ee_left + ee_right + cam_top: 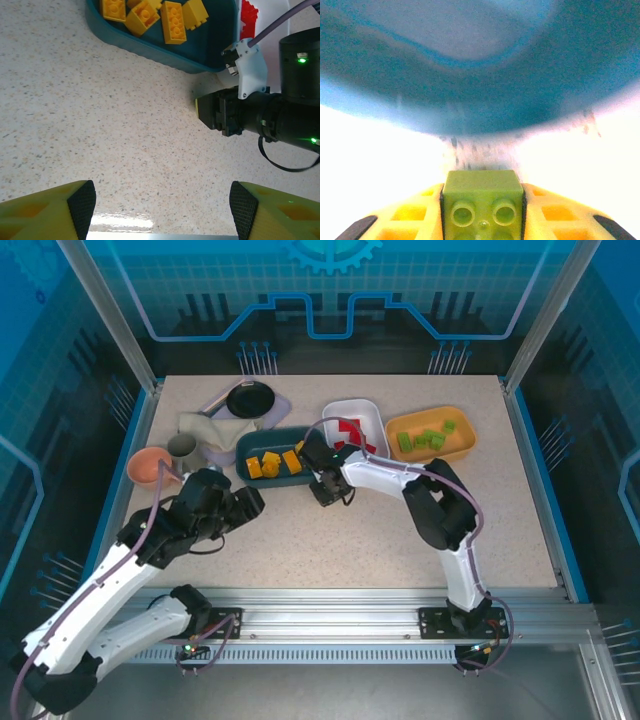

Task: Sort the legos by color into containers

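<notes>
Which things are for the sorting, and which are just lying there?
For the job: dark teal dish, white dish, yellow-orange dish, yellow plastic bricks, red bricks, light green bricks, held light green brick.
Lying about: pink cup, black round pan, white cloth.

Teal dish (485,100) blurred in right wrist view; green lego (482,200) cut by bottom edge.

Across my speckled bench (330,540), toward its far edge, sit a dark teal dish (270,480), a white dish (350,406) and a yellow-orange dish (396,426). Left of them lie a pink cup (140,464), a black pan (249,398) and a crumpled cloth (200,425).
</notes>
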Robot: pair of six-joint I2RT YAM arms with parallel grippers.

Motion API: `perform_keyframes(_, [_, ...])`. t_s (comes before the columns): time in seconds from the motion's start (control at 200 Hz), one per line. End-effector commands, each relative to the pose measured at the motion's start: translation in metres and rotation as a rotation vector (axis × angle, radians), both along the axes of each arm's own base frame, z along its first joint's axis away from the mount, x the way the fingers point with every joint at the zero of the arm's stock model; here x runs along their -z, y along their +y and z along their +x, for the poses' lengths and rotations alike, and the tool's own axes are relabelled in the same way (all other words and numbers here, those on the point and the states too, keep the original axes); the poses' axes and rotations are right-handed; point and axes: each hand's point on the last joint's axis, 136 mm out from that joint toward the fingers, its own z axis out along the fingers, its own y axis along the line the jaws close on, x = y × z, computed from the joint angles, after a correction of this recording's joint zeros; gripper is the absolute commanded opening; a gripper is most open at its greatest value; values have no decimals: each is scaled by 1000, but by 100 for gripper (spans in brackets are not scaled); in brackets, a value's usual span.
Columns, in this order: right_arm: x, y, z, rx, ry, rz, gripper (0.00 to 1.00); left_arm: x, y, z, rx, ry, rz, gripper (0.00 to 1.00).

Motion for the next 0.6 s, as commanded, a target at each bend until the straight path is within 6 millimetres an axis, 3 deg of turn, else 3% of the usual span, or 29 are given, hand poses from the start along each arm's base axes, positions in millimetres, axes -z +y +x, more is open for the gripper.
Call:
perform_keyframes(0.0, [-67, -26, 5, 102, -76, 91, 29, -31, -31, 23, 109, -93, -63, 75])
perform_keyframes(0.12, [-104, -80, 18, 263, -99, 166, 29, -46, -63, 49, 191, -128, -95, 75])
perform_keyframes(0.235, [-118, -139, 41, 430, -106, 232, 29, -52, -93, 76, 260, -137, -112, 74])
perform_keyframes(0.485, [-101, -250, 111, 777, -94, 260, 29, -54, -153, 126, 369, -134, -151, 75])
perform_keyframes(0.595, [-90, -295, 127, 920, -70, 181, 29, -55, -169, 139, 389, -132, -158, 75])
